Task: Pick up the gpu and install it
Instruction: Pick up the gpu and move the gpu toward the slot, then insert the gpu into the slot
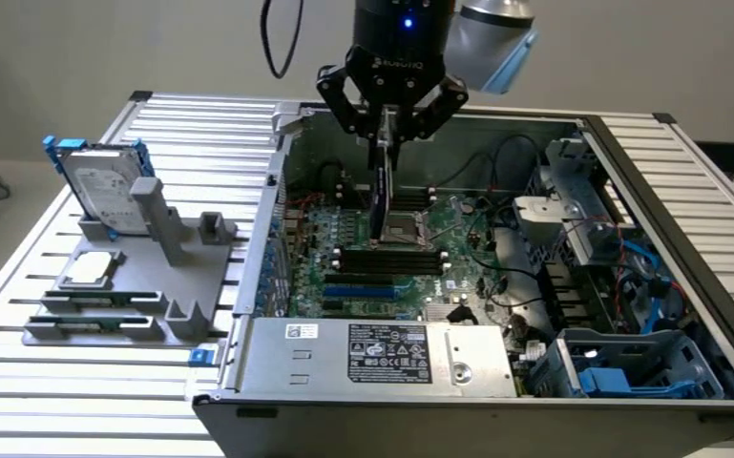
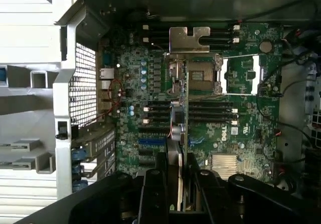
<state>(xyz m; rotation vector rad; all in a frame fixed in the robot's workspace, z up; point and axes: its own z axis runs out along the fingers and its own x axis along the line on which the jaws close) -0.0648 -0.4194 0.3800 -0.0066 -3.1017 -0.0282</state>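
Observation:
The gpu (image 1: pixel 382 191) hangs upright and edge-on from my gripper (image 1: pixel 389 122), which is shut on its upper edge. The card hovers inside the open computer case (image 1: pixel 672 181), its lower end just above the green motherboard (image 1: pixel 399 262) near the CPU socket. In the wrist view the gpu (image 2: pixel 182 133) runs as a thin strip away from my gripper (image 2: pixel 176 184), over the memory slots, and its silver end bracket (image 2: pixel 189 39) is at the far end. Blue expansion slots (image 2: pixel 150 141) lie beside the card's line, toward the perforated rear wall.
A silver hard drive with a blue frame (image 1: pixel 99 186) stands in a grey holder (image 1: pixel 150 286) on the slatted table at the exterior view's left. The power supply (image 1: pixel 380 353) fills the case's near side. Cables and a blue drive cage (image 1: pixel 621 367) crowd the right.

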